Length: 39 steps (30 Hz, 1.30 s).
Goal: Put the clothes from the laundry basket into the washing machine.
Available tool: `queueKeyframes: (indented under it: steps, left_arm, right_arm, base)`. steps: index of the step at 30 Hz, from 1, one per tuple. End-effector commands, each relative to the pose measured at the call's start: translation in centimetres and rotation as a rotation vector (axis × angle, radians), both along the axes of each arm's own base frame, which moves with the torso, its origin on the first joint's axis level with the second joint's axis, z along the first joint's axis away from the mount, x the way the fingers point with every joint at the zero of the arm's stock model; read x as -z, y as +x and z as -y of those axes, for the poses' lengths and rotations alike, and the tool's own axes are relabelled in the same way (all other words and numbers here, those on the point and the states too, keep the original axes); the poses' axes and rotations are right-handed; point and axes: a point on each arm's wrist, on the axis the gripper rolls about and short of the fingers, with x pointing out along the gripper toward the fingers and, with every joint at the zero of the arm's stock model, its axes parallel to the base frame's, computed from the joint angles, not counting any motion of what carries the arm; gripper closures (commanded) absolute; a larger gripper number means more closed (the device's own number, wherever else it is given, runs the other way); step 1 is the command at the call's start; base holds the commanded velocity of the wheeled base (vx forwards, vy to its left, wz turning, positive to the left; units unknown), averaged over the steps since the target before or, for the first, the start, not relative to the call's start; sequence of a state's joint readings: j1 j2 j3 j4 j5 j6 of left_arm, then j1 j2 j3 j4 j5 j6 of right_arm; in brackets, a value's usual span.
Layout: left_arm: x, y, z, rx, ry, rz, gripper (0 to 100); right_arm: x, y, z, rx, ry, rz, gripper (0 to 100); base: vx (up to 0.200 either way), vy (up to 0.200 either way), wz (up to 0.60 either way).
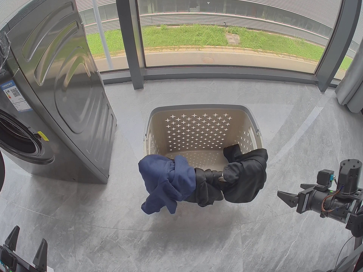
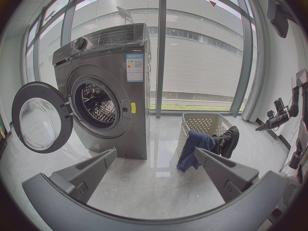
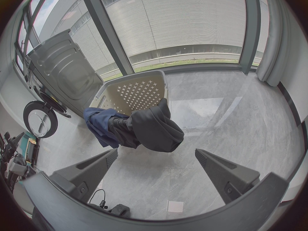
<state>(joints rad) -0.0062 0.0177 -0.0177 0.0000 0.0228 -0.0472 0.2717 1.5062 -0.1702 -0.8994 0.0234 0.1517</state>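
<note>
A beige laundry basket (image 1: 200, 112) stands on the floor in the middle. Over its near rim hang a blue garment (image 1: 166, 182) and black clothes (image 1: 242, 174). The grey washing machine (image 1: 64, 87) is at the left, its round door (image 2: 40, 117) swung open and the drum (image 2: 98, 103) bare. My left gripper (image 1: 26, 244) sits low at the near left, open and holding nothing. My right gripper (image 1: 287, 199) is to the right of the basket, pointing toward the black clothes, open with nothing between its fingers.
A glass wall with dark frame posts (image 1: 128, 34) runs behind the basket. A grey curtain (image 1: 351, 84) hangs at the far right. Bare tiled floor (image 1: 189, 238) lies between me and the basket.
</note>
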Motion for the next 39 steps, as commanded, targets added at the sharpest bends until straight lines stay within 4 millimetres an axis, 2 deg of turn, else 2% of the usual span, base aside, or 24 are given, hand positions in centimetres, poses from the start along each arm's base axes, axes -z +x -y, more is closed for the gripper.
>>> queueKeyframes:
  steps: [1,5,14,18,19,24,30,39]
  left_arm:
    - [0.5,0.0,0.0,0.000,0.000,-0.003,0]
    - [0.5,0.0,0.0,0.000,0.000,-0.003,0]
    - [0.5,0.0,0.0,0.000,0.000,-0.003,0]
    - [0.5,0.0,0.0,0.000,0.000,-0.003,0]
    - [0.5,0.0,0.0,0.000,0.000,-0.003,0]
    - [0.5,0.0,0.0,0.000,0.000,-0.003,0]
    - [0.5,0.0,0.0,0.000,0.000,-0.003,0]
    - [0.5,0.0,0.0,0.000,0.000,-0.003,0]
  right_arm:
    - [1.2,2.9,-1.6,-0.021,-0.023,-0.052,0]
    - [1.4,4.4,-2.3,-0.028,-0.024,-0.051,0]
    - [1.8,4.6,-2.7,-0.041,-0.029,-0.069,0]
    - [2.4,5.7,-3.7,-0.063,-0.026,-0.073,0]
    - [2.7,6.1,-4.4,-0.079,-0.017,-0.066,0]
    - [4.3,7.3,-5.5,-0.089,0.000,-0.064,0]
    - [5.3,8.3,-6.0,-0.092,0.004,-0.055,0]
    - [6.6,11.3,-6.9,-0.049,0.018,-0.003,0]
  base:
    - [0.000,0.000,0.00]
    - [0.000,0.000,0.00]
    - [0.000,0.000,0.00]
    - [0.000,0.000,0.00]
    - [0.000,0.000,0.00]
    - [0.000,0.000,0.00]
    - [0.000,0.000,0.00]
    - [0.000,0.000,0.00]
